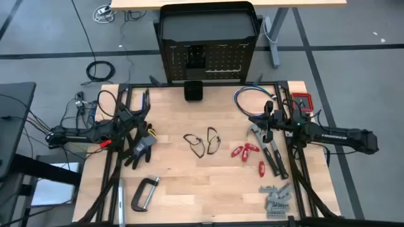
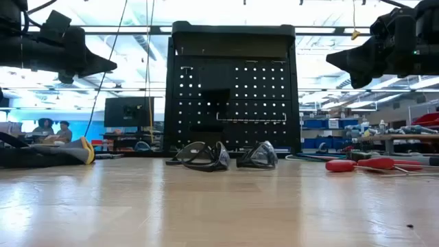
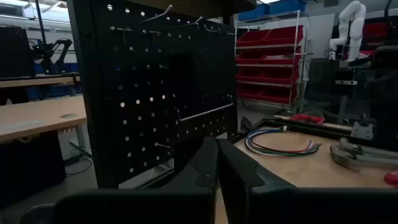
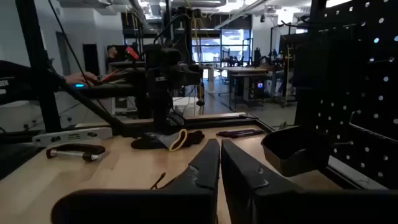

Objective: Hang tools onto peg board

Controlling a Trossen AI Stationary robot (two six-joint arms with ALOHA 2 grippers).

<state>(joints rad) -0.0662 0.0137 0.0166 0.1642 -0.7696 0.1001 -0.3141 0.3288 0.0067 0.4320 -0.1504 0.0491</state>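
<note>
Since both your left gripper (image 1: 140, 120) and right gripper (image 1: 265, 121) sit clenched on nothing, the tools (image 1: 252, 153) stay spread flat, reachable, peg board (image 1: 205, 62) still bare.

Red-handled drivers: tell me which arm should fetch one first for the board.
Right. The red-handled drivers lie on the right half of the table, just inboard of the right gripper. The left gripper hovers over the black glove, farther off. Both grippers are shut and empty.

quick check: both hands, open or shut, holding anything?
Left hand: shut, empty, raised above the table's left side.
Right hand: shut, empty, raised above the table's right side.
</note>
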